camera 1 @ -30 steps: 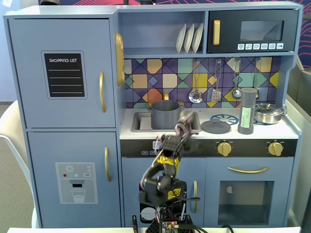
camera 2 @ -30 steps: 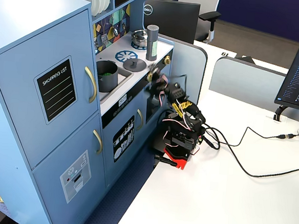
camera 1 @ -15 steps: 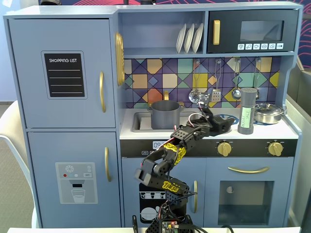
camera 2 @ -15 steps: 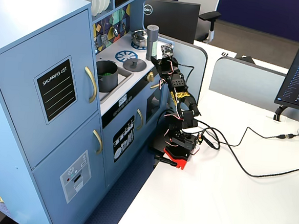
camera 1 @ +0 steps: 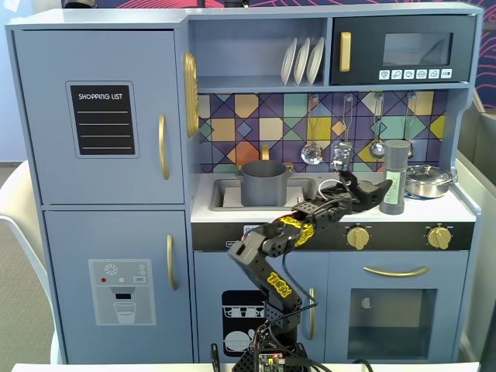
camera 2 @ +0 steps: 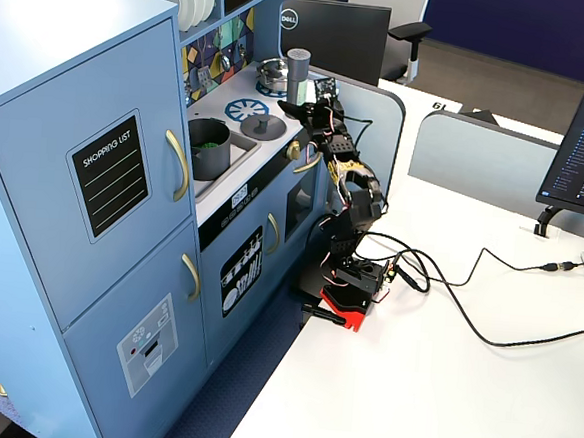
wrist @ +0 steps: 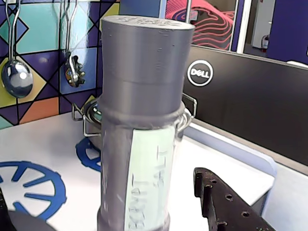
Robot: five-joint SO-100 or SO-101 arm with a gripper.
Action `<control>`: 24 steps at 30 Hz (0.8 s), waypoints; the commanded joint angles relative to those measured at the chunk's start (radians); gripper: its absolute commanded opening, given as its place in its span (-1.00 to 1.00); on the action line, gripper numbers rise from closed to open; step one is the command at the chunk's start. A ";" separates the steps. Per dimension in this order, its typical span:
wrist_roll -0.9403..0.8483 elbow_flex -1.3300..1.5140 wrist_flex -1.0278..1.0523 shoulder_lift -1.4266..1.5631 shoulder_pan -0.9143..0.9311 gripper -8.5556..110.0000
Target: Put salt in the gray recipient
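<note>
The salt (camera 1: 395,177) is a tall gray shaker with a pale green label, upright on the right of the toy kitchen counter. In the wrist view the salt (wrist: 139,120) fills the middle. My gripper (camera 1: 377,194) is open just left of the shaker in the front fixed view. One black finger (wrist: 226,207) shows to its right with a gap. The other finger is only a dark edge at the lower left. The gray recipient (camera 1: 264,184) stands in the sink, well left of the gripper. From the side I see the salt (camera 2: 298,71), the gripper (camera 2: 305,105) and the gray recipient (camera 2: 209,148).
A shiny steel pan (camera 1: 428,180) sits right behind the shaker, and its handles show in the wrist view. A flat gray lid (camera 2: 263,125) lies on a burner between sink and shaker. Utensils (camera 1: 345,147) hang on the tiled wall. A Dell monitor (wrist: 240,101) stands beyond the counter's end.
The arm has risen from a folded pose in front of the cabinet below the sink and reached right along the counter. The open gripper now stands at the shaker. The shaker and pot have not moved.
</note>
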 commanded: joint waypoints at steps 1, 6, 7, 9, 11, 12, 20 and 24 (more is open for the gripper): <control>0.038 -0.156 -0.029 -0.091 0.005 0.12; 0.086 -0.265 -0.028 -0.216 0.006 0.10; 0.094 -0.288 -0.023 -0.241 0.008 0.09; 0.104 -0.333 -0.021 -0.288 0.011 0.09; 0.107 -0.379 -0.021 -0.333 0.014 0.08; 0.107 -0.402 -0.023 -0.354 0.014 0.08; 0.098 -0.574 -0.025 -0.518 0.006 0.03; 0.091 -0.632 -0.021 -0.578 -0.006 -0.03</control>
